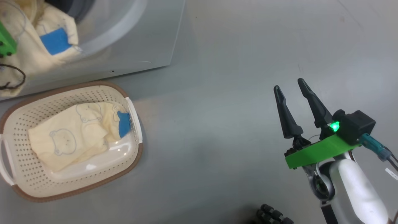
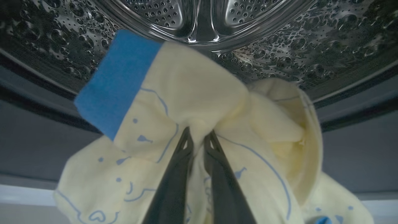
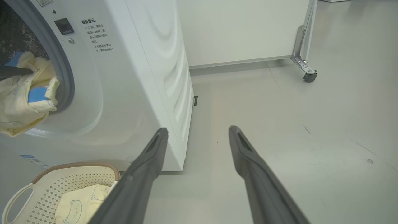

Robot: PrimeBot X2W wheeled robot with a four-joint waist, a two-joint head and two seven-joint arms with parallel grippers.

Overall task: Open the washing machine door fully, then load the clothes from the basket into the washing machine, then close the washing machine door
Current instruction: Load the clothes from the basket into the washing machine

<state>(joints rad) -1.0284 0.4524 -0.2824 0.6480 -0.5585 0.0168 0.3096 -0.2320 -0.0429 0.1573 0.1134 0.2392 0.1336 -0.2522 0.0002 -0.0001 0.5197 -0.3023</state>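
1. Two claws were in sight, each with two long dark fingers.
2. The left gripper had its fingers squeezed almost together, and they pinched a fold of the held garment.
3. The held garment was soft and cream-yellow, with thin blue line drawings and a bright blue cuff.
4. It hung at the round mouth of the washing machine, and part of it drooped over the bottom lip of the opening.
5. The shiny steel drum, full of little holes, was right behind it.
6. A grey rubber ring ran around the opening, and the cloth lay just beside it.
7. The right gripper had its fingers wide apart and held nothing.
8. It hung over the bare grey floor, well apart from the washing machine and the basket.
9. The basket sat on the floor just in front of the washing machine.
10. Inside the basket lay the second garment, cream-yellow with little bear faces drawn on it.
11. A blue patch on the second garment rested against the basket's right wall.
12. A white cabinet on a small wheel stood farther back, past the side of the washing machine.
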